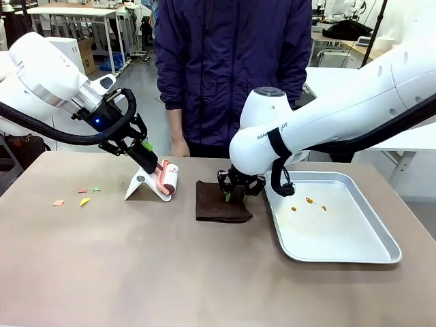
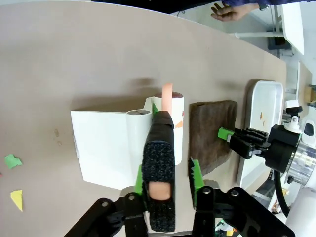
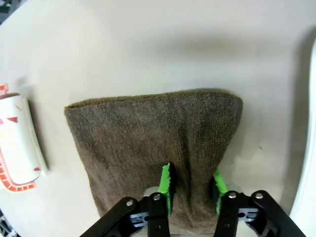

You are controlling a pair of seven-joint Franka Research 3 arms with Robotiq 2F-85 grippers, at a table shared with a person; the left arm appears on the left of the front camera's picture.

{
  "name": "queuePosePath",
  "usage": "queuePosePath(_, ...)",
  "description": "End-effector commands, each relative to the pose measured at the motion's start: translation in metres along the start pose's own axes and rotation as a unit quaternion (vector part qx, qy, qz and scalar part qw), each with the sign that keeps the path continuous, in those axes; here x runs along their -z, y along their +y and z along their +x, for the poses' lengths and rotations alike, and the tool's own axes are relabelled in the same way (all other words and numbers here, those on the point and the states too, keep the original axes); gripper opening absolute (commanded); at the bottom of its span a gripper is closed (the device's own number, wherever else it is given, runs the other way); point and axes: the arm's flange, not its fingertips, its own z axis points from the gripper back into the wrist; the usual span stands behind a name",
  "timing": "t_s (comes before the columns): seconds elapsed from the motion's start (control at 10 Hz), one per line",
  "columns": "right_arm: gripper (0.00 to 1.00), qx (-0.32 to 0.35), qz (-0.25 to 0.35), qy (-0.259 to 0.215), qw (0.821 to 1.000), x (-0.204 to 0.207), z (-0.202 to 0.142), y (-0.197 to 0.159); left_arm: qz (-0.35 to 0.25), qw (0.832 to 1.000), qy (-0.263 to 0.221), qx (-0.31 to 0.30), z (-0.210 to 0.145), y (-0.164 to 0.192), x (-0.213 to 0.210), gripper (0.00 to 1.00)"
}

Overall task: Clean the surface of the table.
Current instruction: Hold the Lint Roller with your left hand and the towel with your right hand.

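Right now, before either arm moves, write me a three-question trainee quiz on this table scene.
1. True or false: the left end effector straddles the lint roller by its handle.
2. The right end effector has its tips down on: A a sponge, B the brown cloth, C a plate.
3. Where do the orange crumbs lie?
Key: 1 true; 2 B; 3 in the silver tray.
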Motion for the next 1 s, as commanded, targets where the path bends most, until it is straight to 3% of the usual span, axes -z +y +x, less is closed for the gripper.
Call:
queuePosePath(0.0, 0.0, 0.013, -0.01, 0.002, 1.0, 0.009, 0.0, 0.005, 0.013, 1.0, 0.004, -0.001, -0.002, 0.001, 0.001, 0.0)
queuePosePath(0.7, 0.0, 0.01, 0.003, 0.007, 1.0, 0.01, 0.001, 0.006, -0.011, 1.0, -0.005, 0.005, -0.006, 0.0, -0.005, 0.0)
queuePosePath(0.9, 0.0, 0.018, 0.06, -0.004, 0.998, -0.012, -0.002, -0.006, -0.046, 0.999, -0.013, 0.018, -0.013, -0.006, -0.01, 0.0)
